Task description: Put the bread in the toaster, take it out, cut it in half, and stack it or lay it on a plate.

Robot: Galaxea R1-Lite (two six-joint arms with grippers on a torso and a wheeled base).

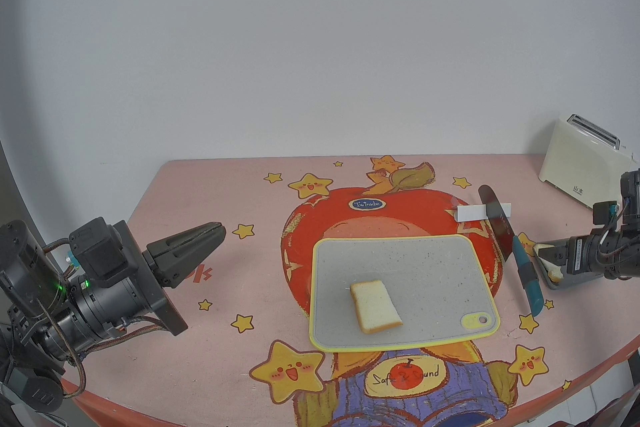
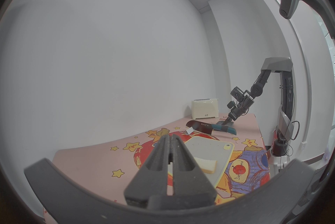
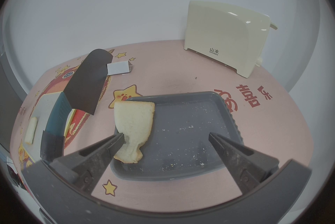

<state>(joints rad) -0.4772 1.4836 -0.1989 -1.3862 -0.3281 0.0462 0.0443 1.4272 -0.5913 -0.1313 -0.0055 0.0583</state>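
Right gripper (image 3: 165, 136): fingers spread wide, holding nothing. It hangs low over the grey plate (image 3: 195, 120) at the table's right edge. One bread half (image 3: 134, 128) lies at the plate's knife-side end, with part of it riding up over the rim. The tip of one finger (image 3: 104, 151) overlaps the lower corner of this half in the right wrist view. I cannot tell whether they actually touch. Crumbs are scattered over the plate floor.

Left gripper (image 2: 171, 139): fingers pressed together, nothing between them. It is held above the left part of the table, well apart from the board, and points toward the centre.

The other bread half (image 1: 375, 306) lies flat on the grey cutting board (image 1: 413, 262), toward its near edge and a little left of centre.

The knife (image 1: 510, 248) lies on the table just beside the board's right edge, between board and plate. Its dark blade points toward the far side and the teal handle toward me. The blade crosses a white card (image 1: 470, 212).

The toaster (image 1: 587, 162) is cream-coloured and stands upright at the far right corner, behind the plate, with its slots facing up.

The tabletop carries a pink mat (image 1: 220, 195) printed with an apple cartoon and stars.
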